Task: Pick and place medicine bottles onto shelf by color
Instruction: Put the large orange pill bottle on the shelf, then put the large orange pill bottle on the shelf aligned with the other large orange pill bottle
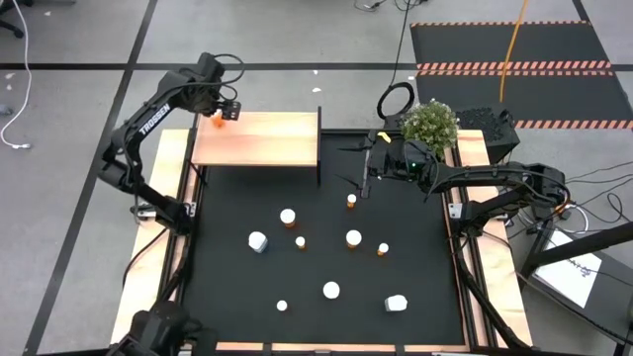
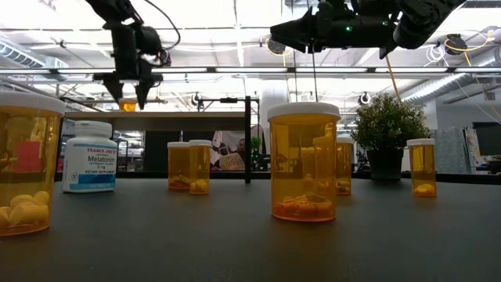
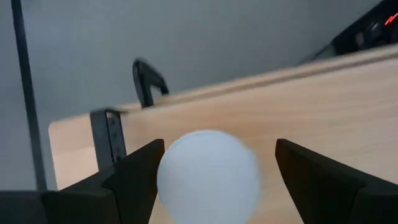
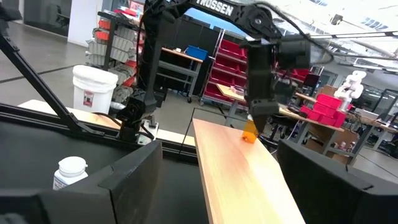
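The left gripper hangs over the far left corner of the shelf, a light-wood board on thin black legs standing at the far left edge of the black mat. Its fingers stand apart on either side of an orange medicine bottle with a white cap, which sits upright on that corner; the cap lies just beside one finger and clear of the other.

The right gripper hovers above the far edge of the mat, just off the shelf's right end, its fingers wide apart with nothing between them.

The other medicine bottles are scattered over the mat: a small orange one near the right gripper, a cluster of white-capped ones around the middle, a white Melatonin bottle toward the left, and a few more nearer the front edge. A potted plant stands at the far right corner
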Controlling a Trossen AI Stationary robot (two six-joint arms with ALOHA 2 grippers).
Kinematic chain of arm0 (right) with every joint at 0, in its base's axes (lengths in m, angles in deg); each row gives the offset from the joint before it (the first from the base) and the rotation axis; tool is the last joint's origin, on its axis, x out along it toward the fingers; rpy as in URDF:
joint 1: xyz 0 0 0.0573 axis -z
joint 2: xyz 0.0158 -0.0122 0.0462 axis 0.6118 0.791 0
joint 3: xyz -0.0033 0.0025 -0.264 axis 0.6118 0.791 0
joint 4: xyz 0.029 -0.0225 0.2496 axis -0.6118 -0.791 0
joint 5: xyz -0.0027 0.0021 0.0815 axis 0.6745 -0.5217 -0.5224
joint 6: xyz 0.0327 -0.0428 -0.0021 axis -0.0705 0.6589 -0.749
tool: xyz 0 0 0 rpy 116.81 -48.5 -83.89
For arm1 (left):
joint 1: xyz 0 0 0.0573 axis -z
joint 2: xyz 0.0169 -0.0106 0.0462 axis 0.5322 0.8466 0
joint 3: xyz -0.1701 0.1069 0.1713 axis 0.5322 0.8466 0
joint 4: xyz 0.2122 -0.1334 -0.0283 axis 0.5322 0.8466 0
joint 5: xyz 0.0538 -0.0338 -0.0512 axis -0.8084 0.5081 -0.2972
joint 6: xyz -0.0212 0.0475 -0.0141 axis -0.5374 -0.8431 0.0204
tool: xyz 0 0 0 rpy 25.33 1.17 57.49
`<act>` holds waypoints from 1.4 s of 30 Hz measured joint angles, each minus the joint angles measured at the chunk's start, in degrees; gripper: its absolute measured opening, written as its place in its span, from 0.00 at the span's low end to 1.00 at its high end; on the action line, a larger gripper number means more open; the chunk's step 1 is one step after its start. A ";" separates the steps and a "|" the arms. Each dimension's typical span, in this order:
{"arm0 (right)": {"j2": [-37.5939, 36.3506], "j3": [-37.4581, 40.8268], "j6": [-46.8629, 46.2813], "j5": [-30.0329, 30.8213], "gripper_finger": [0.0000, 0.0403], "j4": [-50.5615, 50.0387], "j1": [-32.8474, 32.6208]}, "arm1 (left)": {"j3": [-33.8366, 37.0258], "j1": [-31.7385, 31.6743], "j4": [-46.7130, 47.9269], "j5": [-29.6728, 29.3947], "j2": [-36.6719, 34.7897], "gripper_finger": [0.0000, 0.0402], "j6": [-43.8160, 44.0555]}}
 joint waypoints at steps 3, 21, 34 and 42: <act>0.00 0.00 -0.01 0.00 0.77 -0.06 -0.02 | -0.02 0.95 -1.62 -1.93 -2.72 0.77 0.86; -0.02 0.00 0.81 0.03 0.77 -2.45 -0.02 | 2.80 33.65 -2.31 -9.73 -26.21 0.77 5.52; -0.04 -0.02 -12.77 0.11 0.77 -8.00 -3.85 | 24.46 73.01 -27.36 -28.19 -30.28 0.77 6.84; -0.07 -0.02 -20.07 5.68 0.77 -22.36 -13.34 | 30.21 81.67 -38.70 -29.37 -26.15 0.77 2.57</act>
